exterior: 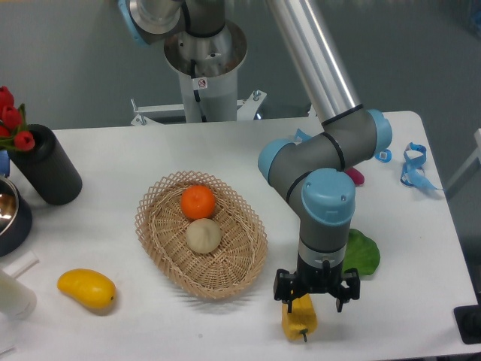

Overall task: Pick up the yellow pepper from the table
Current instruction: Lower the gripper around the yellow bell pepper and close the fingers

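The yellow pepper [299, 319] lies on the white table [113, 150] near its front edge, stem pointing toward the camera. My gripper [316, 293] hangs directly over the pepper's far end, its dark fingers spread to either side, open, with nothing held. The wrist hides the pepper's upper part.
A wicker basket [201, 235] with an orange [198, 201] and a pale round fruit [203, 235] sits left of the gripper. A green leafy vegetable [362, 254] lies just right of the arm. A smooth yellow fruit [86, 289] lies front left, a black vase [46, 165] of red flowers far left.
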Controlling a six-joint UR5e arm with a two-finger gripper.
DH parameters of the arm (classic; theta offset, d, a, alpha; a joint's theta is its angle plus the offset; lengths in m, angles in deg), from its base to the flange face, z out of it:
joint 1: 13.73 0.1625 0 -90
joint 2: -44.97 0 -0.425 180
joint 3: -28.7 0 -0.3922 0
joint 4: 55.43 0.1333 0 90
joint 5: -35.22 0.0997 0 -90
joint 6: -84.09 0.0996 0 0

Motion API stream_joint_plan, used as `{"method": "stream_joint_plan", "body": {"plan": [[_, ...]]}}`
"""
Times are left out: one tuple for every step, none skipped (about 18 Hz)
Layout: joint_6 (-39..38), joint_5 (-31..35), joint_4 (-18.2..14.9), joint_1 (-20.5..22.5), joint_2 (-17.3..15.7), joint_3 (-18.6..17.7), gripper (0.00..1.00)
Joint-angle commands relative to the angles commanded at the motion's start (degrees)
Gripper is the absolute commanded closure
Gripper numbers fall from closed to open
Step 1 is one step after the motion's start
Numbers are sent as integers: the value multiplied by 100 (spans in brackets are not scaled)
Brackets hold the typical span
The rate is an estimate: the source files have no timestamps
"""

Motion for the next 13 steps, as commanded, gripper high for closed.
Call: {"method": "stream_joint_plan", "body": {"plan": [[-9,0,9,-9,18,0,0],[-35,0,9,-9,18,0,0],[-79,-9,26,-26,27,9,0],[-79,-9,35,-61,70,26,0],[-79,0,79,-62,97,44,0],[-62,0,131,-70,106,44,0],[-53,0,141,-62,106,27,0],[-53,0,141,-70,123,35,0],[-53,0,149,-70,150,44,0],[-53,0,149,-70,159,44,0],[-53,0,149,-70,176,44,0],[-44,0,149,-70,176,27,0],[-44,0,149,-62,185,26,0]]}}
